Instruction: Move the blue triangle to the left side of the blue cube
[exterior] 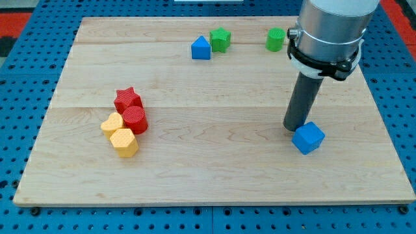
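Triangle (201, 49) far upper-left of cube (308, 138)

My tip (297, 127) rests on the bench (214, 169), touching the blue cube (308, 138) at its upper-left corner. The blue triangle (201, 49) sits well apart near the view's top, just beside a green star (220, 39). A green cylinder (275, 39) lies further right. At left, a red star (127, 99), red cylinder (135, 120) and 2 yellow blocks (119, 134) cluster together.
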